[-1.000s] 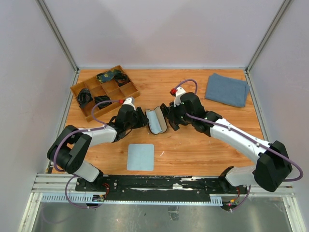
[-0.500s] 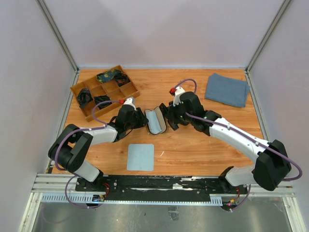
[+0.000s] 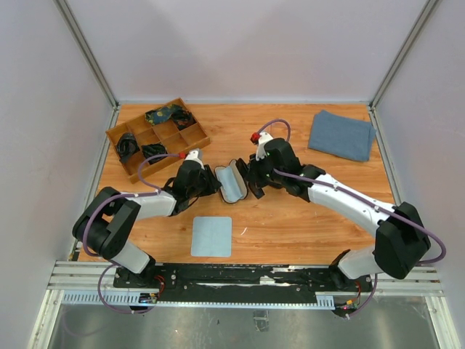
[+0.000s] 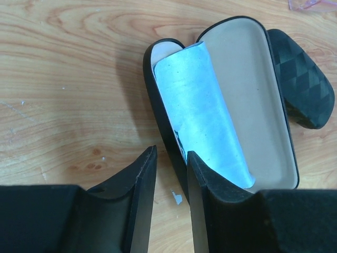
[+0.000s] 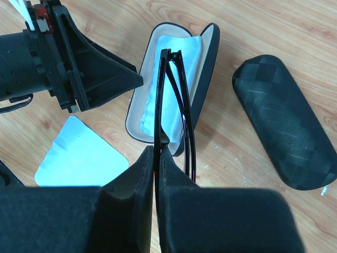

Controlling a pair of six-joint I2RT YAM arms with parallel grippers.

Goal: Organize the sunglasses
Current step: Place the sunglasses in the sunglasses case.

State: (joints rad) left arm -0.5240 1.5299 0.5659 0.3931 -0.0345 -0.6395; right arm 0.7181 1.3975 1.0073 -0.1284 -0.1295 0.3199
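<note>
Okay, black sunglasses (image 5: pixel 169 55) not cased yet: right gripper (image 5: pixel 157 153) clamps them above open case (image 5: pixel 209 63), left gripper (image 4: pixel 171 153) slightly apart.

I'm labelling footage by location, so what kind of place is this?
Probably a robot lab work cell: plain white walls on metal corner posts, a base rail with two arms bolted on, and a wooden tabletop.

Bright even light, soft shadows, sharp focus
</note>
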